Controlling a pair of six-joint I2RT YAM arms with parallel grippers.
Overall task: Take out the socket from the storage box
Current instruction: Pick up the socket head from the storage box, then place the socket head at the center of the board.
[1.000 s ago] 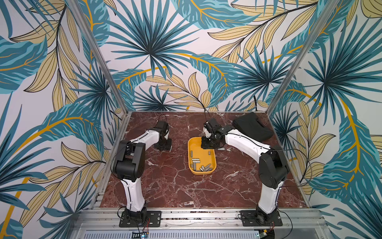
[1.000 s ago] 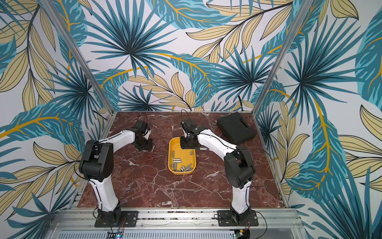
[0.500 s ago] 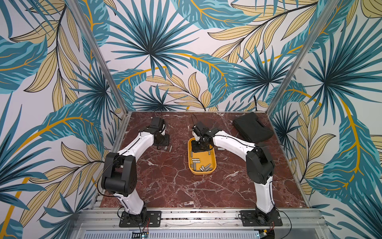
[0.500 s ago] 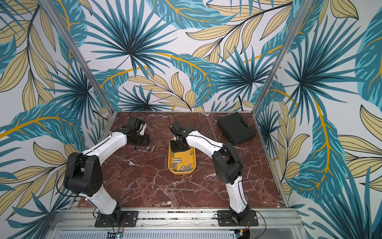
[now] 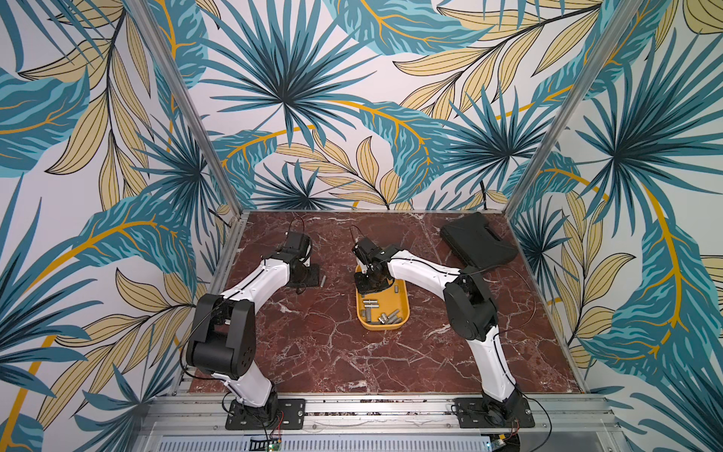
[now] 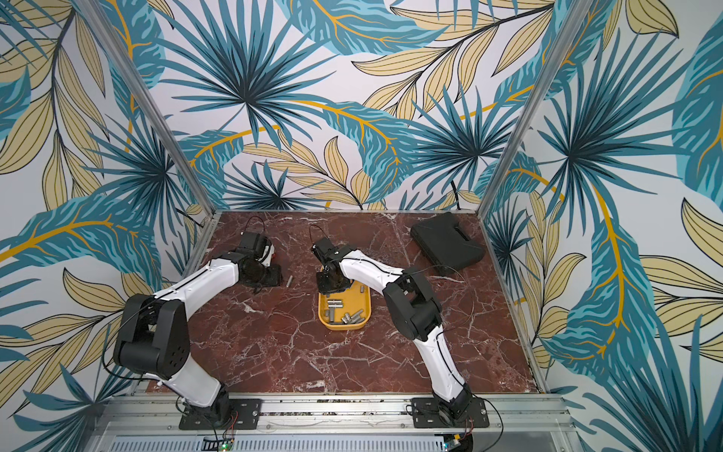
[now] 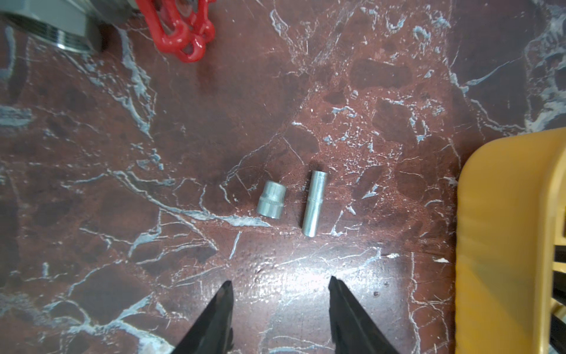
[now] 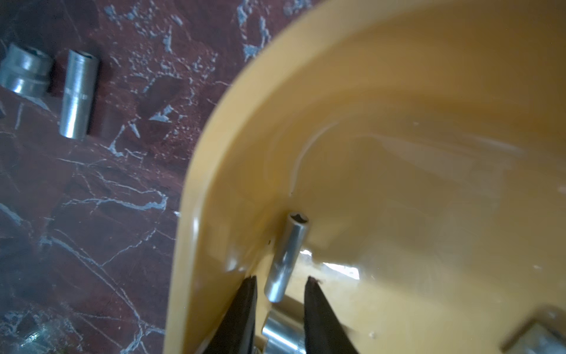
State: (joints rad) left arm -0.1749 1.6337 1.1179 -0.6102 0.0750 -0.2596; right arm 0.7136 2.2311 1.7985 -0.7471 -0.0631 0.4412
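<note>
Where leafy walls (image 5: pixel 352 98) enclose it, marble tabletop (image 5: pixel 352 364) (red-brown) holds storage box (image 5: pixel 382 326).

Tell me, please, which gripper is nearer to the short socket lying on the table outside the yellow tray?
Left. The left gripper hangs open close to the short socket; the right gripper is inside the yellow tray, straddling a slim socket.

storage box (image 7: pixel 502 245) cut off, red handle (image 7: pixel 180 32) cropped, perhaps a valve
</note>
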